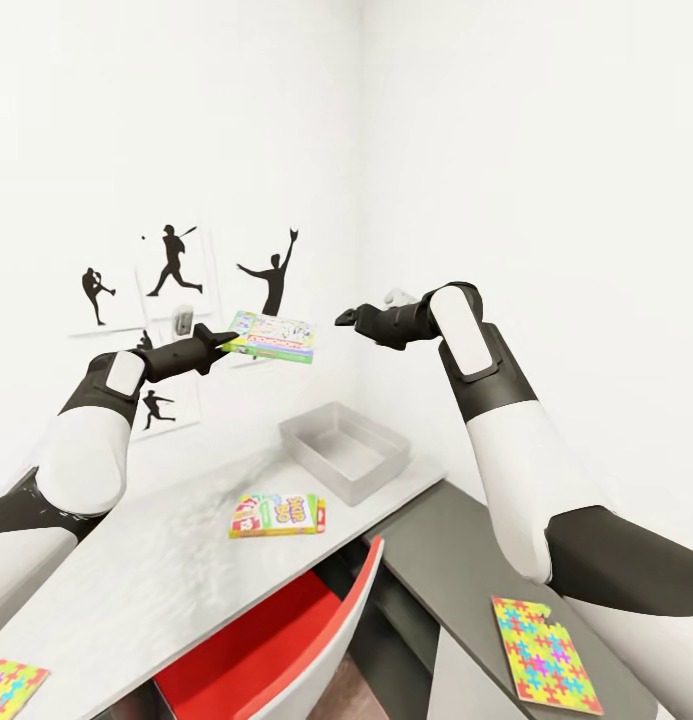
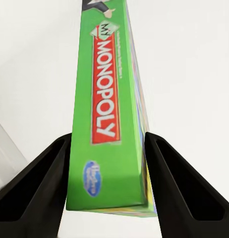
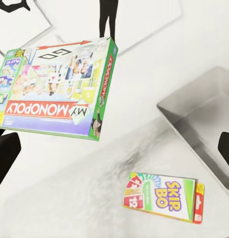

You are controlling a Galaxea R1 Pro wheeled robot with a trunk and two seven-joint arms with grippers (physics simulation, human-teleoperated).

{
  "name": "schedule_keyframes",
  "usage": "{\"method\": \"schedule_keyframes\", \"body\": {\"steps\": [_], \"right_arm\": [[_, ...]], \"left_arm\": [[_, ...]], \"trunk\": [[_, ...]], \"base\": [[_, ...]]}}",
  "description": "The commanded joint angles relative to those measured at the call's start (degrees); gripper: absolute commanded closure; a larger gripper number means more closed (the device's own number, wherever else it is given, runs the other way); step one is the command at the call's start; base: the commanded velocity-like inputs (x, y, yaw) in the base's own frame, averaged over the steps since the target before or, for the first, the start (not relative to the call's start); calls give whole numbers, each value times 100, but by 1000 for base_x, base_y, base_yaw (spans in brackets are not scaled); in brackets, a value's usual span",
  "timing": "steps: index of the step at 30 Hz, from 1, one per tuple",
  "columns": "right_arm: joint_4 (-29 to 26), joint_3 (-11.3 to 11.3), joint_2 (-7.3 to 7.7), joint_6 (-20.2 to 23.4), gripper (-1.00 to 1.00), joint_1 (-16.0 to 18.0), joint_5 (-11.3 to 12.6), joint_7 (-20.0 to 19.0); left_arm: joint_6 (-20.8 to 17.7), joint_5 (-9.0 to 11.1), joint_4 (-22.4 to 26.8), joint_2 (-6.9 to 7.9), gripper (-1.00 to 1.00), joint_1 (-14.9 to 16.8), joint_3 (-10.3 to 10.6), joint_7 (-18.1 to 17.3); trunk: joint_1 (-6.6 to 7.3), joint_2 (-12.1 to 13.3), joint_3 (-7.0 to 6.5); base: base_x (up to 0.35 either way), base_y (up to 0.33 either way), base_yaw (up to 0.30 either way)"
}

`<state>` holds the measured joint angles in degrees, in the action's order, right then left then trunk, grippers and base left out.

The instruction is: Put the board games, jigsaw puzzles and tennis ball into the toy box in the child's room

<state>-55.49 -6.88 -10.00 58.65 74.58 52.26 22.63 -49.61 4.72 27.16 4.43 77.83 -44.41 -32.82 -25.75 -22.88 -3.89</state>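
My left gripper [image 1: 223,342] [image 2: 107,139] is shut on the edge of a green Monopoly board game [image 1: 273,337] [image 2: 107,99] [image 3: 55,94], holding it flat in the air above and left of the toy box [image 1: 384,478] [image 3: 194,114]. The pale grey toy box sits empty at the table's far corner. A Skip-Bo board game [image 1: 278,515] [image 3: 164,196] lies on the table [image 1: 156,560] just in front of it. My right gripper [image 1: 344,319] [image 3: 114,151] hovers open above the toy box, holding nothing. One jigsaw puzzle [image 1: 544,655] lies on the dark section, another [image 1: 11,685] at the near left. The tennis ball and the bed are out of view.
A red chair [image 1: 286,630] is tucked under the table in front of the Skip-Bo box. White walls meet in a corner right behind the toy box, with black sports silhouettes [image 1: 171,260] on the left wall.
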Motion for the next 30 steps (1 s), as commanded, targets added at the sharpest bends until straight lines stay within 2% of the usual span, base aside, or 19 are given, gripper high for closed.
{"method": "schedule_keyframes", "body": {"steps": [1, 30], "right_arm": [[-2, -2, 0, 6, -100, 0, 56, 59], [12, 13, 0, 15, -100, -4, 47, 84]], "left_arm": [[-40, 29, -1, -2, 100, 4, -20, 22], [-40, 29, 7, -3, 100, 4, -27, 22]], "trunk": [[-4, -3, 3], [-4, -3, 3]], "base": [[141, 23, 0], [65, 22, 0]]}}
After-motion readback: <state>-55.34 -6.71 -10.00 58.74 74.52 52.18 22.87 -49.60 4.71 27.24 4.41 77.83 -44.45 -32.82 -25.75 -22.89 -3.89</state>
